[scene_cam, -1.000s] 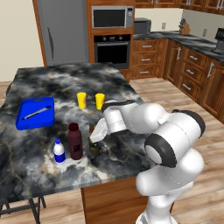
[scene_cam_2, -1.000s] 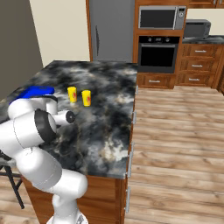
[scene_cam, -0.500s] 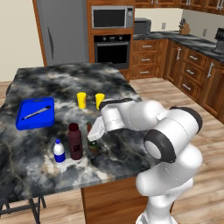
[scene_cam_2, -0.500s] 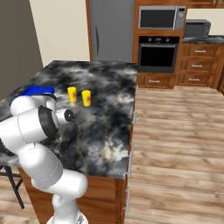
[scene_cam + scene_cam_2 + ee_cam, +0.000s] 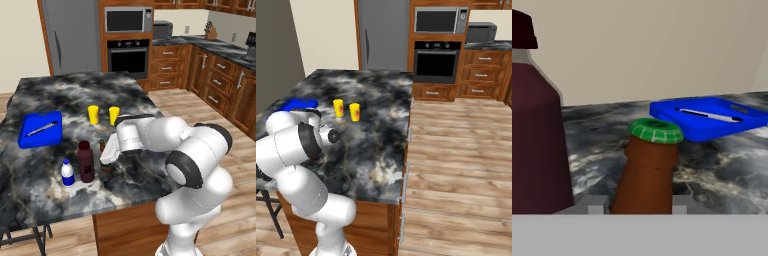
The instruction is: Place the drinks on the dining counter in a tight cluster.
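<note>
Lowered slightly since before, jaws apparently pinching the beer bottle [image 5: 648,170] beside the maroon bottle [image 5: 86,161].

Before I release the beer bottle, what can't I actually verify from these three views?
- Left base view: beer bottle body and gripper fingertips, hidden by the hand.
- Hand view: beer bottle base and counter contact, cut off by the bottom edge.
- Hand view: gap to the maroon bottle, bases cropped.
- Right base view: bottles, behind the arm.

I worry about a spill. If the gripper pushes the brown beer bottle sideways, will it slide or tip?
The beer bottle looks tall and slim, so it probably tips easily. It seems rigid glass, likely slippery. The maroon bottle stands close beside it and might get knocked.
</note>
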Tool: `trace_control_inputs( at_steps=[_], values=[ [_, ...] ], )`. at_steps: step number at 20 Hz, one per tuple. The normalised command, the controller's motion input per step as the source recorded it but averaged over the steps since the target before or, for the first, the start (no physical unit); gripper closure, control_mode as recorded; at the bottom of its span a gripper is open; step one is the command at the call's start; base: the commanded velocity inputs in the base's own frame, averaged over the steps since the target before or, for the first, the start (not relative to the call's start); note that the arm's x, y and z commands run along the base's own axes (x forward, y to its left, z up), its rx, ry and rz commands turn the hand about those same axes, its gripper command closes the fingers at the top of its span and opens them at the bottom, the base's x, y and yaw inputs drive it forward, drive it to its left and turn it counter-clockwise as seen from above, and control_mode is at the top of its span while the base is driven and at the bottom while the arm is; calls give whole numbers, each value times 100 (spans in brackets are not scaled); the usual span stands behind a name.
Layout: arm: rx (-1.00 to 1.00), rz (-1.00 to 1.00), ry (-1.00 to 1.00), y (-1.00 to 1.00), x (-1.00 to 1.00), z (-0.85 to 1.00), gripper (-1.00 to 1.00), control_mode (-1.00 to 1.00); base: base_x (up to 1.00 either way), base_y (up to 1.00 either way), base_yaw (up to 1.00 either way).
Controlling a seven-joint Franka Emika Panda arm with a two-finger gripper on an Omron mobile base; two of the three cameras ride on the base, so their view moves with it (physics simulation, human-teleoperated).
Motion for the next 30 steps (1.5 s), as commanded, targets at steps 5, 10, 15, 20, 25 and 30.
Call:
trace_control_inputs(
  at_steps=[5, 10, 15, 20, 25, 30],
  values=[
    [0, 0, 0, -1, -5, -1, 100, -100, 0, 0, 0],
    [2, 0, 0, -24, -10, 0, 100, -100, 0, 0, 0],
    [1, 0, 0, -13, -20, -2, 100, -100, 0, 0, 0],
    [0, 2, 2, 1, -9, 0, 100, -100, 0, 0, 0],
    [0, 9, 10, 1, 0, 0, 100, -100, 0, 0, 0],
    [0, 13, 5, 0, 0, 0, 100, -100, 0, 0, 0]
  ],
)
